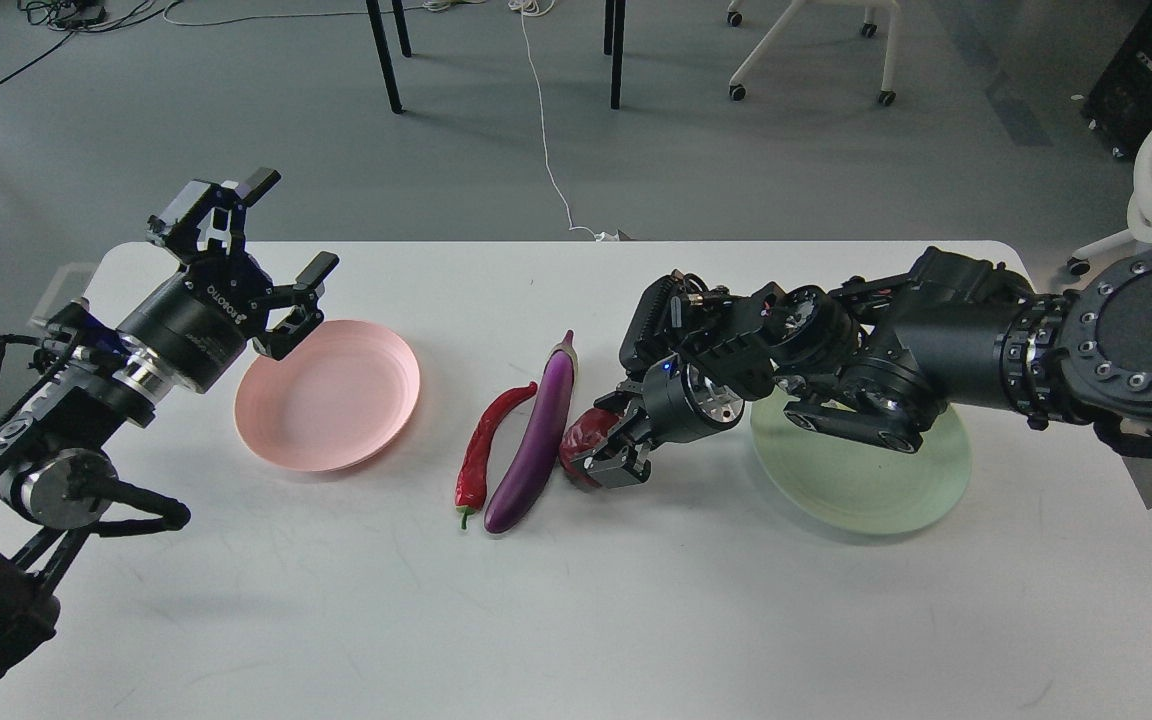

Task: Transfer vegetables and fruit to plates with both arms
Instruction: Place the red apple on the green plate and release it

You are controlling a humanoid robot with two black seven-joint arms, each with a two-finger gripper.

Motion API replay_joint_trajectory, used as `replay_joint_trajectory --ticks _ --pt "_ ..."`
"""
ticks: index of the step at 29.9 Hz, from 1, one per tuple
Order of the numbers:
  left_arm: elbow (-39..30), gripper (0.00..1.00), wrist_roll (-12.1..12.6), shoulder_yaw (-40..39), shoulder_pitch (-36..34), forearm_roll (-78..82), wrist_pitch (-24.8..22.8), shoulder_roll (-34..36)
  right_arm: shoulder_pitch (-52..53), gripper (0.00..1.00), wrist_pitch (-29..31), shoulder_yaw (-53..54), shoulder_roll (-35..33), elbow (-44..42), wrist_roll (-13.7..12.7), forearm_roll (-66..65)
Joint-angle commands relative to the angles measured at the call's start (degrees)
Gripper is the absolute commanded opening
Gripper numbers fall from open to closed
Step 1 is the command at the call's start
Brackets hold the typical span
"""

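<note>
The purple eggplant [536,440] and the red chili pepper [484,445] lie side by side at the table's middle. The pink plate [326,395] sits to their left and holds nothing. The mint green plate [866,490] sits to the right, partly under my right arm. My right gripper [604,448] is low at the table, with its fingers closed around the dark red pomegranate [584,432], which sits right beside the eggplant. My left gripper [291,225] is open and empty, raised above the pink plate's left rim. The pale yellow-green fruit is out of view.
The white table [576,620] has a rounded far edge. Beyond it the floor holds chair legs [616,60], a wheeled chair base [806,50] and a white cable [546,150].
</note>
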Motion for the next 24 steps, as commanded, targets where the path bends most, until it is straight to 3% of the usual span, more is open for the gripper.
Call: replay_joint_trajectory --ticks 1,7,13,20,21,24 --pt "0.0 0.98 0.0 0.0 0.0 0.0 0.0 -0.1 3.6 0.39 0.1 0.0 -4.9 3.8 0.0 -0.7" --pt "-0.1 0.98 0.0 0.1 0.0 0.0 0.0 -0.1 10.3 0.39 0.4 -2.2 -17.6 14.3 0.0 -5.5" --pt "-0.5 0.98 0.2 0.6 0.0 0.1 0.0 -0.2 11.1 0.39 0.5 -3.9 -29.5 18.6 0.0 -15.1" --pt "-1.1 0.98 0.4 0.7 0.0 0.4 0.1 -0.4 8.6 0.43 0.5 -5.8 -35.1 21.0 0.0 -17.0" --pt "-1.1 0.98 0.4 0.7 0.0 0.4 0.1 -0.4 8.2 0.44 0.4 -5.8 -35.2 21.2 0.0 -17.0" --pt "-1.1 0.98 0.4 0.7 0.0 0.4 0.1 -0.3 7.5 0.60 0.3 -5.2 -35.3 21.2 0.0 -16.6"
